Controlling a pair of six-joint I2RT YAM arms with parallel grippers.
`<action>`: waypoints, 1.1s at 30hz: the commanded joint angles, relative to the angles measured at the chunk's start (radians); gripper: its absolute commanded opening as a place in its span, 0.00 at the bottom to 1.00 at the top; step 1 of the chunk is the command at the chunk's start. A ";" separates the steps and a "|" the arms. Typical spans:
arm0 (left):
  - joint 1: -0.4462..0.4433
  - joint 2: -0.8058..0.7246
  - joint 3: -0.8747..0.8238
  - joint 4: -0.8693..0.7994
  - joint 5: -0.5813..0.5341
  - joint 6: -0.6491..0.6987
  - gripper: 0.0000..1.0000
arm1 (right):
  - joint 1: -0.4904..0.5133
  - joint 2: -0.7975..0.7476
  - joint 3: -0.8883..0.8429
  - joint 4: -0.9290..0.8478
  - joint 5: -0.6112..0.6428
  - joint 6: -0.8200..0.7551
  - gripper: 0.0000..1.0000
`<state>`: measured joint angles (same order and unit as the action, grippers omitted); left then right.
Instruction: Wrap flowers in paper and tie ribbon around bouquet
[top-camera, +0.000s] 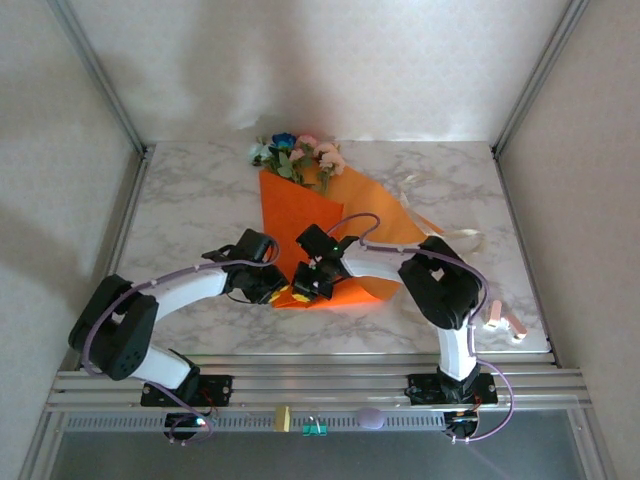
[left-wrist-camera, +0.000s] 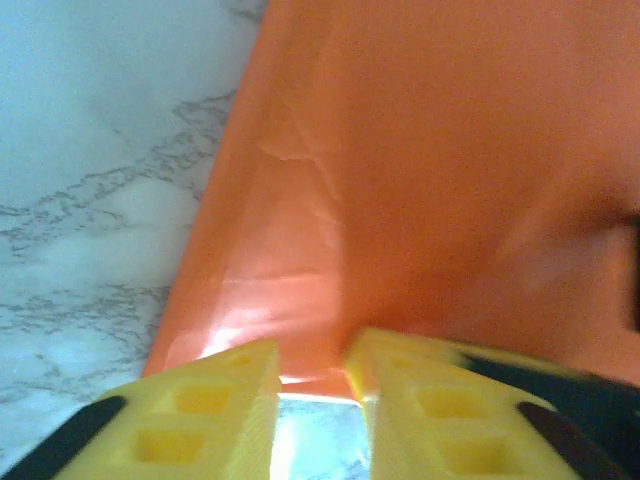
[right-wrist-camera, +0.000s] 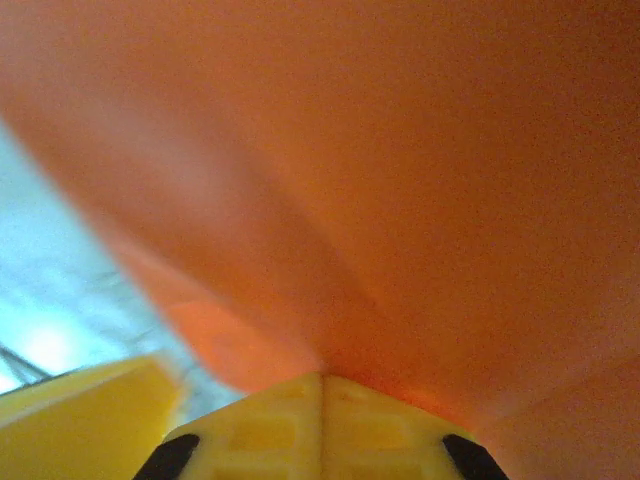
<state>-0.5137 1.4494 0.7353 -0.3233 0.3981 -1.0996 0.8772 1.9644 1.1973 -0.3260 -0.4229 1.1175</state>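
Observation:
The flowers (top-camera: 296, 154), pink, white and blue, lie at the back of the table with their stems under the orange paper (top-camera: 335, 215). The paper is folded into a cone that narrows toward me. My right gripper (top-camera: 308, 284) is at the cone's near tip, its yellow fingers (right-wrist-camera: 380, 420) pressed together on a pinch of paper (right-wrist-camera: 400, 200). My left gripper (top-camera: 283, 294) sits just beside it on the left. In the left wrist view its gripper (left-wrist-camera: 315, 365) stands open, and the paper's (left-wrist-camera: 420, 180) near edge lies between the tips. The cream ribbon (top-camera: 440, 218) lies loose at the paper's right.
Marble tabletop (top-camera: 190, 215) with white walls and metal posts on three sides. A small pinkish object (top-camera: 505, 320) lies near the front right corner. The left gripper's yellow finger (right-wrist-camera: 80, 420) shows at the lower left of the right wrist view.

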 joint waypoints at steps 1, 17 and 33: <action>-0.001 -0.063 0.004 -0.070 -0.053 0.002 0.34 | -0.009 0.014 -0.066 -0.023 0.000 0.027 0.03; 0.018 -0.108 -0.229 0.211 0.003 0.090 0.36 | -0.039 0.024 -0.160 0.028 -0.015 0.013 0.02; 0.134 -0.125 -0.270 0.368 0.039 0.254 0.42 | -0.057 0.039 -0.166 0.031 -0.025 -0.003 0.01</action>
<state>-0.4088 1.3087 0.4873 -0.0620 0.4038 -0.8955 0.8307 1.9354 1.0843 -0.1627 -0.5289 1.1255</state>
